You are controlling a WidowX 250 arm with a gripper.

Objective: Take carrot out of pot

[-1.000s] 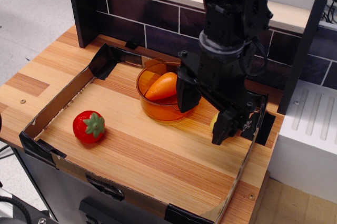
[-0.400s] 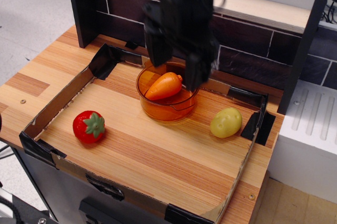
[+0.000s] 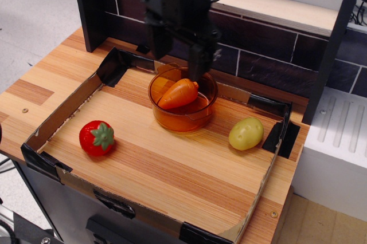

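Fingers point(image 3: 198, 66) of the black gripper point(image 3: 179, 49) hang apart above the far rim of the pot, one tip just over the carrot's broad end, gripping nothing. On the wooden counter point(image 3: 172, 169), inside the low cardboard tray point(image 3: 69, 106), the amber pot point(image 3: 182, 119) holds the carrot point(image 3: 179, 93), which lies slanted, long axis running near-left to far-right, narrow tip pointing near-left. A strawberry point(image 3: 96, 137) sits near-left, and a yellow-green lump point(image 3: 246, 133) sits right of the pot.
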